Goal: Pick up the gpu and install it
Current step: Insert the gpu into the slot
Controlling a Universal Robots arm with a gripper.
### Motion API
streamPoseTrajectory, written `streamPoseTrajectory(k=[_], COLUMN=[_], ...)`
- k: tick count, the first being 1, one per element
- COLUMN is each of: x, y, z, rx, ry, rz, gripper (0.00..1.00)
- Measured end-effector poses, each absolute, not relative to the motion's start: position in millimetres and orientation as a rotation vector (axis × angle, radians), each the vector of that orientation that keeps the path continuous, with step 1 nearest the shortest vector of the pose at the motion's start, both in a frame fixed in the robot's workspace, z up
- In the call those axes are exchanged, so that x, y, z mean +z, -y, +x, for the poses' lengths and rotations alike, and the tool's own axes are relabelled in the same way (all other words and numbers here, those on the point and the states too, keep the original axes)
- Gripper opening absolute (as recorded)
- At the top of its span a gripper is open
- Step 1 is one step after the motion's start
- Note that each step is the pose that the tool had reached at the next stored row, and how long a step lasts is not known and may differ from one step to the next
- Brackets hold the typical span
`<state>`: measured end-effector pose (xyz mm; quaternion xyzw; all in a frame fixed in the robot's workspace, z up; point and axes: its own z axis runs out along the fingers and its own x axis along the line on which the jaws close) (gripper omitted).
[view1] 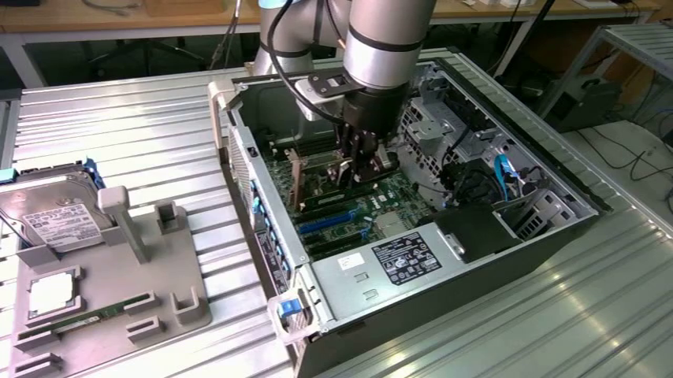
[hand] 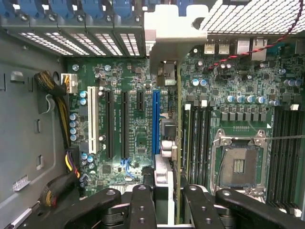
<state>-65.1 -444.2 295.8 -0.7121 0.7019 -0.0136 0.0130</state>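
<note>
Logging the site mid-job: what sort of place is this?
Likely a robotics lab bench for PC assembly: an open case on a ribbed metal table, a grey fixture with a hard drive, and desks with cables behind. The pincer holds the gpu inside the case.

Greens, blues and greys inside an open black metal computer case (view1: 442,315)
Green circuit-board motherboard (hand: 138,138) carries one long blue slot (hand: 156,119) and one white slot (hand: 91,119); green-edged gpu card (hand: 171,152) with silver bracket (hand: 167,43); black gripper (hand: 170,205); ribbed silver table (view1: 126,126) at the case's nine o'clock in the exterior view.
</note>
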Motion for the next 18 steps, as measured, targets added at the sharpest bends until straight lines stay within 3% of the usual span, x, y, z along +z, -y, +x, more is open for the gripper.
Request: streamPoseTrajectory(k=[18], x=[288.5], y=[449.1], z=[-65.5], rx=[-0.042], ry=[-2.187], rz=[-2.219], gripper=[0.28])
